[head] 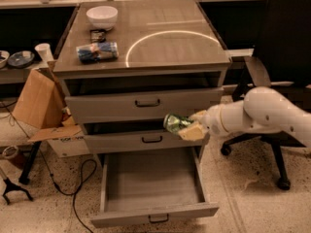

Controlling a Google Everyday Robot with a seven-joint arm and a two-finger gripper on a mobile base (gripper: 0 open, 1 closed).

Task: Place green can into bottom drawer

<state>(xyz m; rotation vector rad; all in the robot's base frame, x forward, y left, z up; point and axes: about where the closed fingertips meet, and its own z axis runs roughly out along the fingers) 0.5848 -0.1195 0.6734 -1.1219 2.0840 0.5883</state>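
Observation:
The green can (174, 123) lies sideways in my gripper (188, 126), which is shut on it. The gripper reaches in from the right on a white arm and holds the can in front of the middle drawer, above the right side of the bottom drawer (151, 183). The bottom drawer is pulled fully out, with a plain grey interior and a small dark handle on its front.
On the cabinet top (160, 38) sit a white bowl (102, 16), a blue and silver can on its side and a small dark item. A cardboard box (39, 103) and cables lie left of the cabinet. A black office chair (282, 57) stands at the right.

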